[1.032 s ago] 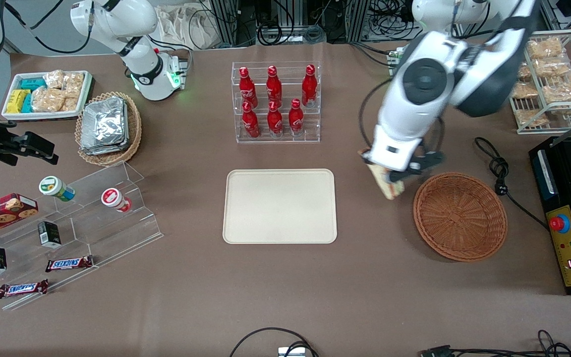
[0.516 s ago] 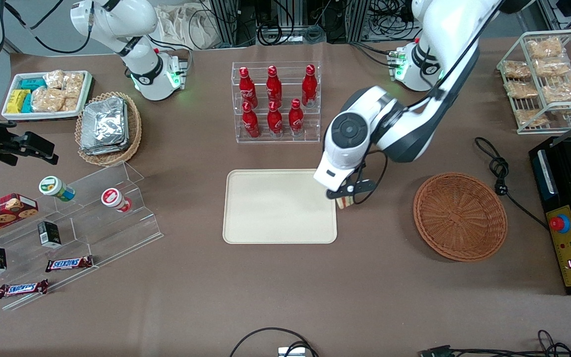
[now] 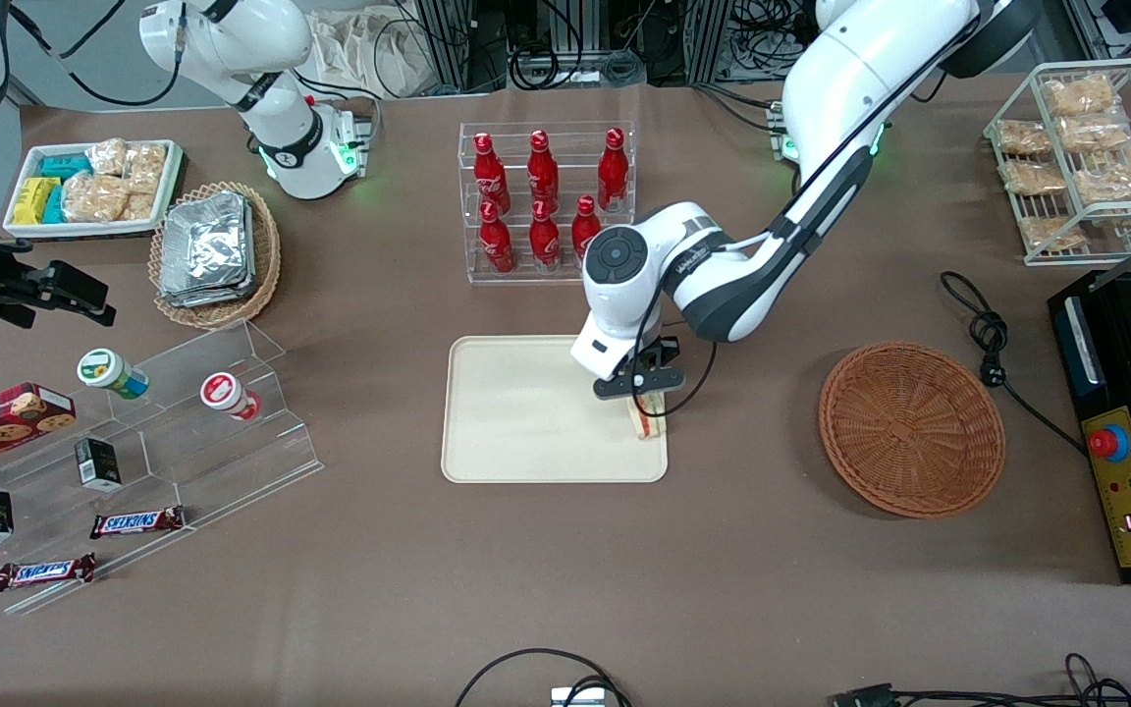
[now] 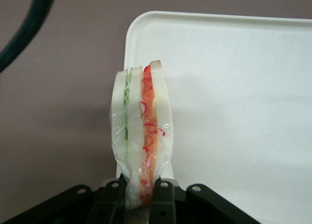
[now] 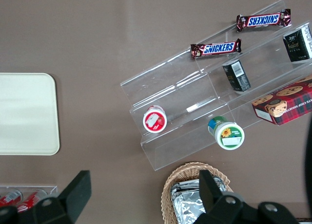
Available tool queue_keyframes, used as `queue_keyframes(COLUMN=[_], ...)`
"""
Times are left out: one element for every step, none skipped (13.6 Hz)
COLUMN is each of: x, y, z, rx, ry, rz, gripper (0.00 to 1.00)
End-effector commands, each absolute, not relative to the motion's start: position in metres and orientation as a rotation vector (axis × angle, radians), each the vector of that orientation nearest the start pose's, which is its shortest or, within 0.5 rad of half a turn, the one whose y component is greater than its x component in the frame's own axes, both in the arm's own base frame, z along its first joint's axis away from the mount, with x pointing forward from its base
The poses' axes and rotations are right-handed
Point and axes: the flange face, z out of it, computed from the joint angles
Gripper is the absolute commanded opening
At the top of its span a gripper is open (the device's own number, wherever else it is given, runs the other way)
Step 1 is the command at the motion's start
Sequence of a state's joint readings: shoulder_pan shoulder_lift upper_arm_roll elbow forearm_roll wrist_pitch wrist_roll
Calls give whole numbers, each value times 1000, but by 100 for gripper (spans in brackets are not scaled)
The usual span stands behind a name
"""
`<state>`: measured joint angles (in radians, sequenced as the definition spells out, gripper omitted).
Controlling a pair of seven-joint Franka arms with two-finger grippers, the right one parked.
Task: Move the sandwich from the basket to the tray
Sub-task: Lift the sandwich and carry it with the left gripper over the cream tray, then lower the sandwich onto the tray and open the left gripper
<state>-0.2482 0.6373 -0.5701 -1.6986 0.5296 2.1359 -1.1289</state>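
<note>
My left gripper (image 3: 646,398) is shut on the sandwich (image 3: 647,419), a plastic-wrapped wedge of white bread with green and orange-red layers. It hangs over the cream tray (image 3: 526,432) at the edge nearest the working arm. In the left wrist view the sandwich (image 4: 141,131) stands on edge, pinched at its narrow end by the black fingers (image 4: 165,199), above the tray (image 4: 243,97) close to a rounded corner. The reddish-brown basket (image 3: 911,428) sits on the table toward the working arm's end with nothing in it.
A clear rack of red bottles (image 3: 546,201) stands farther from the front camera than the tray. A black cable (image 3: 993,339) lies beside the basket. An acrylic stepped stand (image 3: 183,412) with snacks and a tan basket of foil packets (image 3: 212,253) lie toward the parked arm's end.
The gripper carried the sandwich from beside the basket sideways to over the tray's edge and came lower. The basket stayed where it was.
</note>
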Motion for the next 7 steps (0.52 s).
queue_keyframes(x=[504,505,506,505,505,505,505], y=[-446,-447,-448,-448,-449,-450,-450], z=[261,260,258,255,252,247,242], rx=[-3048,-3056,-3058,-3063,-3073,-3078,-3079], ry=[-118,-116,-114,-106,-93,-91,-90], rz=[-120,-123,-121,-125,-141,-134,-125], gripper=[10,14,18,20,29,40,69])
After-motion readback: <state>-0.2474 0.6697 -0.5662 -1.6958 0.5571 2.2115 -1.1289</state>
